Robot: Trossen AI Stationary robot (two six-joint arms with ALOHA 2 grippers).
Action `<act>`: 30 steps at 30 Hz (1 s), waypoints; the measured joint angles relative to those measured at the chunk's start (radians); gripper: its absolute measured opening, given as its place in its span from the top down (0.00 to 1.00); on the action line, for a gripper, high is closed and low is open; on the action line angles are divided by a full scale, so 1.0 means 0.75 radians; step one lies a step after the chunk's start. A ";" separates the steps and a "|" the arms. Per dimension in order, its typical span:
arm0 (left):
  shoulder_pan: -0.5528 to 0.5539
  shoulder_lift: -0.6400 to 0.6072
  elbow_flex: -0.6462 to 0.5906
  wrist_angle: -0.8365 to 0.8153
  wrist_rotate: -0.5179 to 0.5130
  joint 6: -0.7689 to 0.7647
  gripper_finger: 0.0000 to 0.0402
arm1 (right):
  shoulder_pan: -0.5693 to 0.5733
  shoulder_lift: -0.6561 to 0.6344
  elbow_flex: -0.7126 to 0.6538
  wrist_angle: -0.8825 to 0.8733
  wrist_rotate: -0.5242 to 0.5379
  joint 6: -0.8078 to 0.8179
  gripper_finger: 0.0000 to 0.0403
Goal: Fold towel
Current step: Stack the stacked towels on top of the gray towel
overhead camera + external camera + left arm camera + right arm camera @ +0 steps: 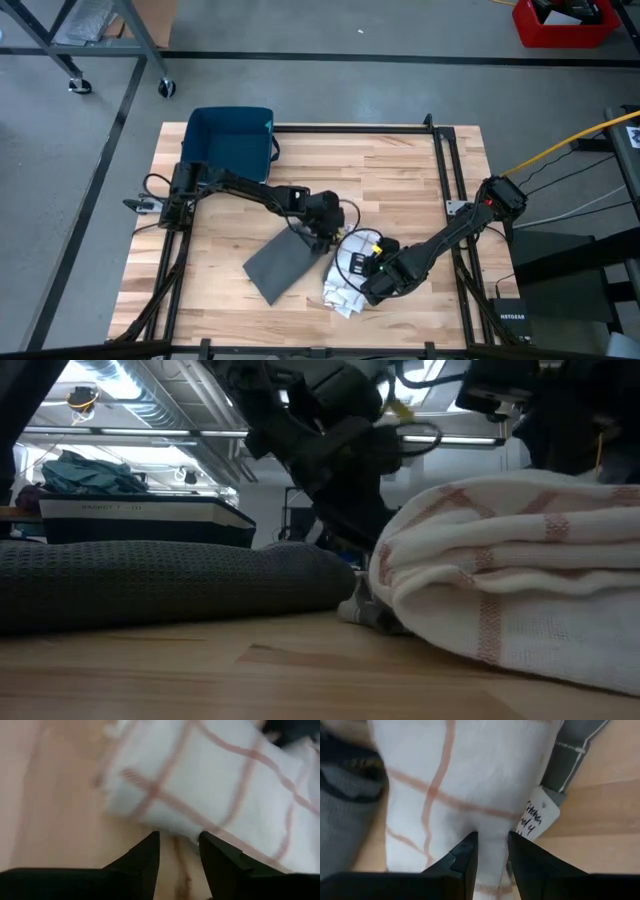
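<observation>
Fingers slightly spread on both grippers: left (179,847) over white towel's (350,275) edge, right (492,845) pressed onto it

— Where is the table open?

— Bare wood fills the upper right of the table (400,170) in the high view, and the lower-left corner, clear for a gripper.

— And what blocks the way?

— A blue bin (231,145) sits at the upper left. At centre a grey towel (283,264) and a white checked towel (352,272) lie side by side, touching, with both arms crowded over them. Black frame rails (447,190) line the table's right and left edges.
</observation>
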 joint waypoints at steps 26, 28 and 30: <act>-0.070 0.001 -0.001 -0.017 0.121 0.004 0.68 | -0.013 0.000 0.012 0.082 -0.031 -0.285 0.73; -0.070 0.001 -0.001 -0.017 0.121 0.004 0.68 | -0.013 0.000 0.012 0.081 -0.058 -0.286 0.73; -0.070 0.001 -0.001 -0.017 0.117 0.004 0.68 | -0.013 0.000 0.012 0.079 -0.091 -0.299 0.73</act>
